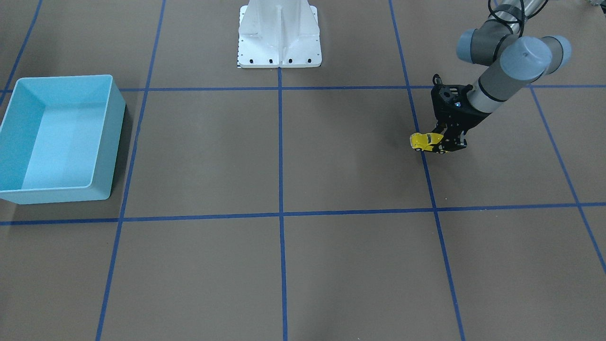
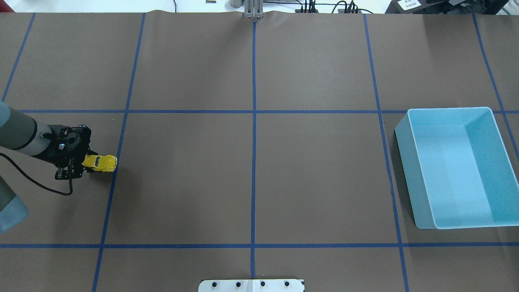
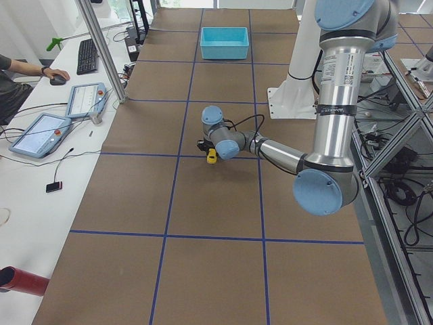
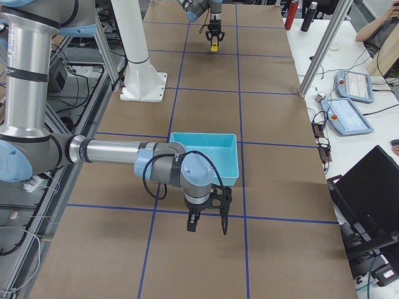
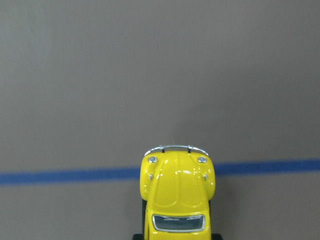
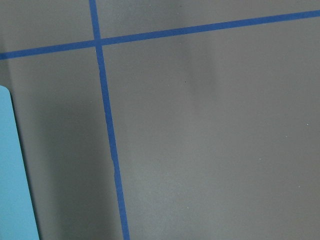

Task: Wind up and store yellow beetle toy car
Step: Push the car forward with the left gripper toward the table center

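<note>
Since a wind-up toy presumably loads its spring when its wheels drag along the surface (image 2: 186,182), the left jaws hold the car (image 2: 101,162) low, at the left edge of the overhead view, closed on its rear half. The bonnet and silvery bumper stick out free ahead of them. In the left wrist view the car (image 5: 177,195) fills the bottom centre, with its nose reaching a blue line (image 5: 60,176) and the jaws showing only as dark tips at either flank. Whether the wheels touch the surface cannot be told. The bin (image 2: 405,174) sits open at the far right of the overhead view, well apart from the car, so storing probably comes later. The right jaws hang near the bin in the side view only. They can be seen wide open there.
</note>
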Controlling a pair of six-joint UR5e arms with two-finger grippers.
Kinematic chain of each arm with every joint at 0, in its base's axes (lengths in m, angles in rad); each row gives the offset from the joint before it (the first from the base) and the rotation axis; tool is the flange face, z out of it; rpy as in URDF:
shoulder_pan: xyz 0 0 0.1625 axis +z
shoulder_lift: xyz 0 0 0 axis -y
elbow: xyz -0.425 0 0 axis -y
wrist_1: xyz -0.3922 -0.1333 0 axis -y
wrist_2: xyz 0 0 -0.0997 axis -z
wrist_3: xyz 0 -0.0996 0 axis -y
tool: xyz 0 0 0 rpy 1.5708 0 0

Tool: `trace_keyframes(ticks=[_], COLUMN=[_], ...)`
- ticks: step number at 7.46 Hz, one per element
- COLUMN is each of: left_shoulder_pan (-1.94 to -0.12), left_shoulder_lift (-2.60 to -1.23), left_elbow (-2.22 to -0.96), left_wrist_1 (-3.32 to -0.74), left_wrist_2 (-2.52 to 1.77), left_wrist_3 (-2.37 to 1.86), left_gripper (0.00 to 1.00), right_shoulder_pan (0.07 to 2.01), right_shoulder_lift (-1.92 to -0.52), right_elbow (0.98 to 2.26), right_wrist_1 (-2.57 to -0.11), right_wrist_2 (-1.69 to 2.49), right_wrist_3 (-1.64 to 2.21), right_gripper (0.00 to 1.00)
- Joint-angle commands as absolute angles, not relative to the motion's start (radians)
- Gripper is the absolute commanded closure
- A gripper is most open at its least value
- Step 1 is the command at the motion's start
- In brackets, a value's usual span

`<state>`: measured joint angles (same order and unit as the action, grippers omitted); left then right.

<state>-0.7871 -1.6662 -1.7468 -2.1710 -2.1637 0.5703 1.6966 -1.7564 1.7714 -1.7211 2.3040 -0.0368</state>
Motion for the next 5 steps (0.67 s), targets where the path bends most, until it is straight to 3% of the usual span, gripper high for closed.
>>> trace_keyframes(ticks=[1,3,5], left_shoulder_pan=[-0.782,-0.737,-0.7], left_shoulder_lift=[-1.802,-1.943,-1.988], left_elbow=[-1.703,-1.581,-1.536], left_wrist_1=[-2.175,-2.161,-2.134], left_wrist_2=[-2.167,-2.174,-2.175], left_wrist_3=[0.494,0.489,0.473], left_gripper=[1.0,1.0,1.0], right_shoulder_pan=[1.697,1.697,1.697], right_shoulder_lift=[-1.756,-1.756,-1.756], right_elbow=[1.772,1.772,1.772], right_wrist_1=[-1.721,-1.721,-1.721], right_wrist_2=[2.304,2.304,2.304], right_wrist_3=[-0.037,-0.037,-0.037], right_gripper=[0.0,0.0,0.0])
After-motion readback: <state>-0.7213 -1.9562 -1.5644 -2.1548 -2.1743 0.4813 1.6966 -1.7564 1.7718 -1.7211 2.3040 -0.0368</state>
